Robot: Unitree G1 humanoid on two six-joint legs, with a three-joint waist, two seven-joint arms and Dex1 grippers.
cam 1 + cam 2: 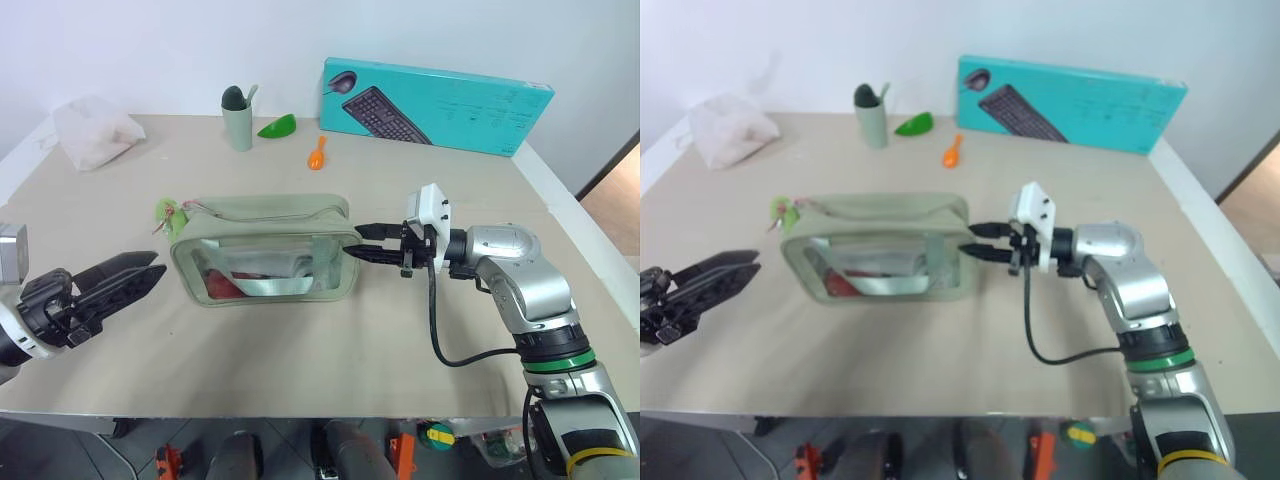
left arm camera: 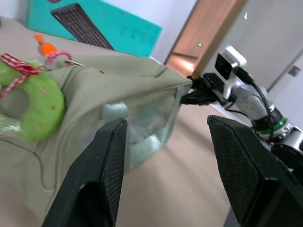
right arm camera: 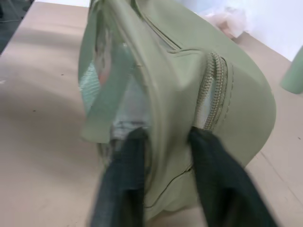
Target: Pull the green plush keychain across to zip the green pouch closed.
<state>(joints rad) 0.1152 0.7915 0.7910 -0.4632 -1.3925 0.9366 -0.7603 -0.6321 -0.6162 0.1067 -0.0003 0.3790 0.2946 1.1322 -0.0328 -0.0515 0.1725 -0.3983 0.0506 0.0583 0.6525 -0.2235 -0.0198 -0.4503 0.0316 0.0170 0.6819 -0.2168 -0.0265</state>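
keychain (image 1: 168, 212) at pouch's (image 1: 262, 225) left end

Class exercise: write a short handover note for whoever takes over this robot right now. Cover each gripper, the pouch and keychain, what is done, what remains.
Right gripper: fingers closing on the right end of the green pouch, to brace it.
Left gripper: open, holding nothing, apart from the pouch's left end.
Green plush keychain: hangs at the pouch's far-left corner.
Done: right gripper brought to the pouch.
Left: finish bracing the pouch, grasp the keychain with the left gripper and pull it across to zip the pouch closed.
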